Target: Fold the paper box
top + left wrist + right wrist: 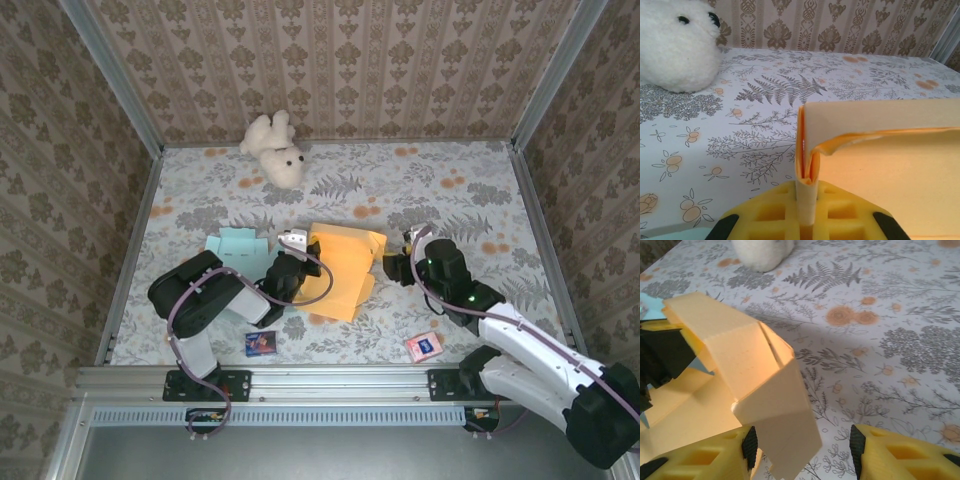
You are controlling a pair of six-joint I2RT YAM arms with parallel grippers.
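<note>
My left gripper (807,212) is closed on the orange-yellow paper box (880,165). Its two yellow fingers (765,215) pinch the corner where one upright wall meets the next, and the folded edge stands straight up from between the jaws. I judge that I hold this place as an anchor, so that the wall does not fall and the sheet does not slide on the floral table cover (765,100) while my other arm works. My right gripper (802,450) has its jaws apart. A loose flap of the same box hangs down between them, close to the left finger and with a clear gap to the right finger, so nothing is clamped there. I think the flap is placed so in order to be taken and turned inward next. The box is only half formed. From above, most of it lies flat between my two grippers, and only the walls at the jaws are raised. The card is matte with sharp creases. The wall to the right of my left jaws bows a little and its top lip curls over, showing a warmer orange inside. The flap at my right jaws has two creases and a narrow slit between its panels. Far beyond my left jaws, well apart from the box, sits a white plush bear (675,45).
</note>
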